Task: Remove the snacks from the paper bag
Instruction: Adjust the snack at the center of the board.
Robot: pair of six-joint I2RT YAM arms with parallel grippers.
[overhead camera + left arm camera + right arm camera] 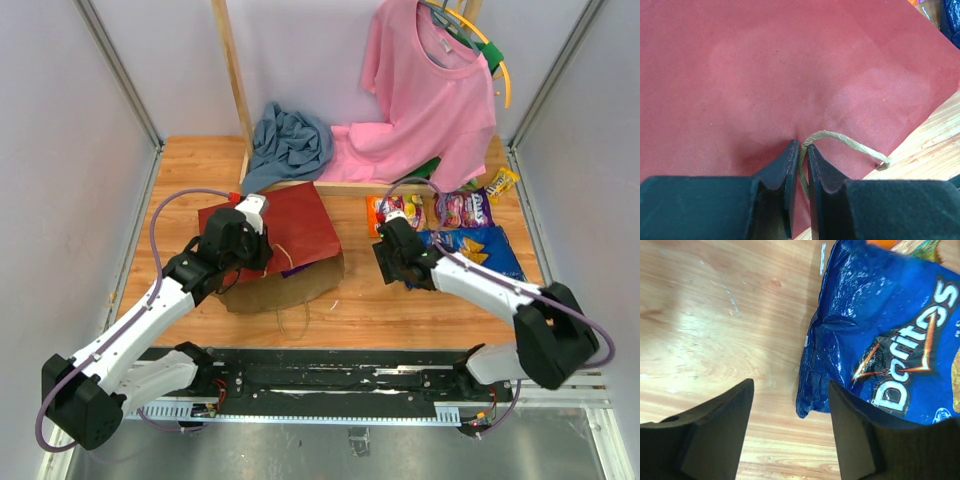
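Note:
The paper bag [285, 222] lies on its side, dark red face up, its brown mouth [285, 288] toward the near edge. My left gripper [258, 248] rests on it, shut on the twine handle [845, 139], which runs up between the pads [801, 150] over the red paper [790, 75]. Snacks lie on the table to the right: an orange packet [376, 212], a purple packet [464, 208], a green-yellow packet [501, 183] and the blue Doritos bag [482, 250]. My right gripper [386, 262] is open just above the table [790, 385], with the Doritos bag's [880, 340] lower corner between its fingers, ungripped.
A pink shirt [430, 95] hangs from a hanger at the back right, with a blue-grey cloth [290, 140] heaped beside a slanted wooden post [233, 80]. Grey walls close in the table [400, 310] on both sides. A loose twine loop [295, 318] lies before the bag's mouth.

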